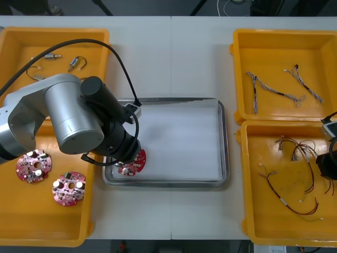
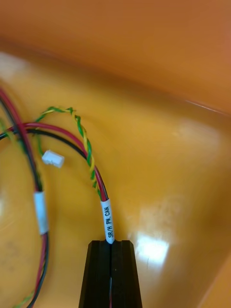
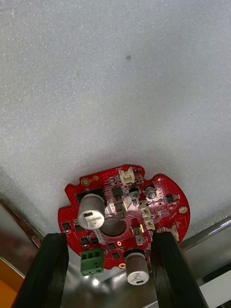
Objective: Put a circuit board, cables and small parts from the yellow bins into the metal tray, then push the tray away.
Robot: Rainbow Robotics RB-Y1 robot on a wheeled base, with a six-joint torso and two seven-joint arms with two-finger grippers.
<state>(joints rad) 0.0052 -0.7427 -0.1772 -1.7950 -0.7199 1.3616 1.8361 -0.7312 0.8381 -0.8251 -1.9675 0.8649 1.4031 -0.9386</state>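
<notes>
The left gripper (image 3: 109, 235) has its two black fingers (image 3: 45, 269) standing apart over the lower edges of a round red circuit board (image 3: 122, 216). The board lies component side up, on the white lining at the near left corner of the metal tray (image 1: 224, 142), close to the shiny rim. In the front view, the left arm reaches in from the left, its wrist covering that corner.

The right gripper (image 2: 111, 243) has its fingers pressed together on a red and yellow cable (image 2: 108, 219), pinching it just below a white label. The cable curves away from the fingers over the floor of the near right yellow bin (image 1: 245, 211). More red and yellow cables (image 1: 295, 179) lie loose in that bin.

The tray sits mid-bench (image 1: 174, 52) between the bins. Two more circuit boards (image 1: 34, 166) rest in the near left bin (image 1: 52, 232), small metal parts (image 1: 77, 62) in the far left bin (image 1: 52, 32), and twisted blue and white cables (image 1: 276, 92) in the far right bin (image 1: 284, 36).
</notes>
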